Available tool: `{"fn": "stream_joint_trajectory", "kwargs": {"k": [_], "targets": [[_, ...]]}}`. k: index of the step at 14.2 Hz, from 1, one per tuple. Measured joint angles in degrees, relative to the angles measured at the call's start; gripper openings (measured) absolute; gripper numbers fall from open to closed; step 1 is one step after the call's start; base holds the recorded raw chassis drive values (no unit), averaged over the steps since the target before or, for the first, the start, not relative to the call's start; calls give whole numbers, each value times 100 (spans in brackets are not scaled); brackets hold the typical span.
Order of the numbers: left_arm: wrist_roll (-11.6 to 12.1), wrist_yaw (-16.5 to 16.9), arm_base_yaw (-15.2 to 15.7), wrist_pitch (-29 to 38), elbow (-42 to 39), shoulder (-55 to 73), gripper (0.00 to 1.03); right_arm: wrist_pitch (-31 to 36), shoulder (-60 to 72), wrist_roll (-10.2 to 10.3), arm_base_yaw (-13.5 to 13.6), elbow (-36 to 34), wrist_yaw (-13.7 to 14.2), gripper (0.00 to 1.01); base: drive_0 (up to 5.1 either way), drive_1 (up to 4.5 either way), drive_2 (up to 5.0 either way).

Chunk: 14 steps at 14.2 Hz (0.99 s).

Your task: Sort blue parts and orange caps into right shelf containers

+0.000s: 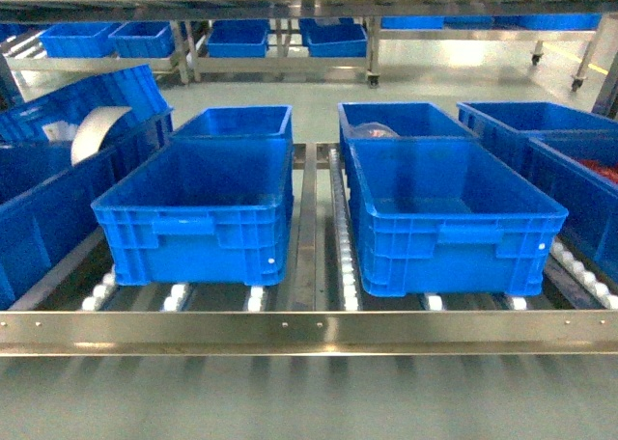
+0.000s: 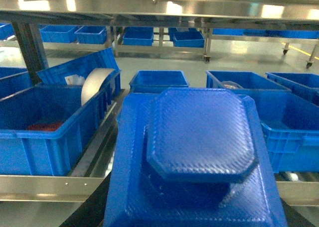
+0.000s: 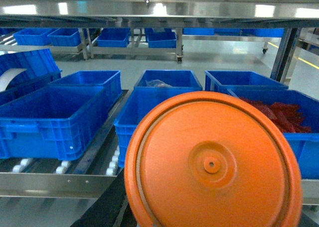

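Apparently nothing is sorted yet: the blue part [image 2: 199,137] fills the left wrist view, the orange cap [image 3: 214,162] the right; neither claw's state shows. Front crates [image 1: 454,218] at twelve o'clock look bare.

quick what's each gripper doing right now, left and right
Left: a blue part fills its wrist view, apparently held; fingers hidden, so cannot tell.
Right: an orange cap fills its wrist view, apparently held; fingers hidden, cannot tell.

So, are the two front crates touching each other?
Apart. The head view shows a steel rail in the gap between the left crate and the right crate.
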Motion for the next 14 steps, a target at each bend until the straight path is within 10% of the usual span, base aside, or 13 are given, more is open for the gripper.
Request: {"fn": "stream_joint_trajectory", "kwargs": {"k": [14], "targets": [[0, 2, 0, -2, 0, 0, 42, -7, 0, 0, 0, 0, -4, 43, 0, 0, 0]]}}
